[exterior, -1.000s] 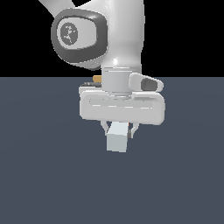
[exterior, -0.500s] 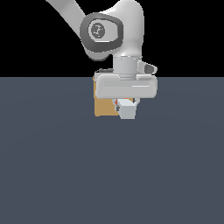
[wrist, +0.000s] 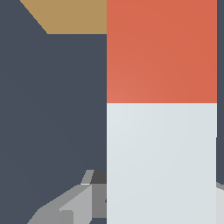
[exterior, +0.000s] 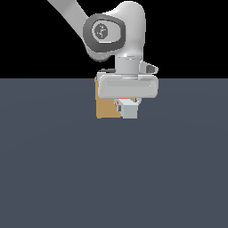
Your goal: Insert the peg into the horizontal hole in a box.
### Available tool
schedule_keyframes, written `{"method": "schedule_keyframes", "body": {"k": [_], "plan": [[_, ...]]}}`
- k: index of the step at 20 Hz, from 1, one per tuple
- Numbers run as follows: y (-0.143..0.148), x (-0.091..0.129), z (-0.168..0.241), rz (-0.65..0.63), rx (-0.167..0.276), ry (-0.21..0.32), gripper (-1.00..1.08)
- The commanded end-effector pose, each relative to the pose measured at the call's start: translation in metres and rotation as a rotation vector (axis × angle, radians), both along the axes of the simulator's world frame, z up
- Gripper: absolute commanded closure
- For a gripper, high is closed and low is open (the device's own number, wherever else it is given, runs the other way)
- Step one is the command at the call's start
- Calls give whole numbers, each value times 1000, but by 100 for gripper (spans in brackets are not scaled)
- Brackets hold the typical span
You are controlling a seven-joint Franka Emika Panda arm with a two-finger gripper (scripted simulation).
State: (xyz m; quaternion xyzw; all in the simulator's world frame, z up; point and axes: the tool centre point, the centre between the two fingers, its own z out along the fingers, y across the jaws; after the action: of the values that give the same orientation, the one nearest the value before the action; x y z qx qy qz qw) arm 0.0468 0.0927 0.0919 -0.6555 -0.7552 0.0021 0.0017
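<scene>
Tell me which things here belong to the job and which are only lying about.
For the job:
- peg, held in the gripper
- box; its hole is not visible

Lying about:
- nothing; only the dark floor shows

- The white Franka arm, with its pale grey two-fingered gripper (exterior: 127, 106), has moved away from the exterior camera over the last second: it now appears smaller and higher in that view, against the far edge of the dark grey floor.
- The long square-sectioned peg (exterior: 129, 109), white with a red-orange end, went with the gripper, clamped between the fingers throughout; its white end face still points toward the exterior camera.
- The flat tan box (exterior: 107, 107), mostly hidden a second ago, emerged behind the gripper half a second ago and is now more exposed on the exterior view's left.
- The arm's round dark wrist joint has shifted toward the exterior view's right.
</scene>
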Motion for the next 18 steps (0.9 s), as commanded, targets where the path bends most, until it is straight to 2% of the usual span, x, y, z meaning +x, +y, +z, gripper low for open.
{"method": "schedule_keyframes", "body": {"k": [1, 11, 18], "plan": [[0, 1, 2, 1, 0, -3, 108], [7, 0, 3, 2, 0, -4, 108], [52, -7, 4, 2, 1, -6, 108]]}}
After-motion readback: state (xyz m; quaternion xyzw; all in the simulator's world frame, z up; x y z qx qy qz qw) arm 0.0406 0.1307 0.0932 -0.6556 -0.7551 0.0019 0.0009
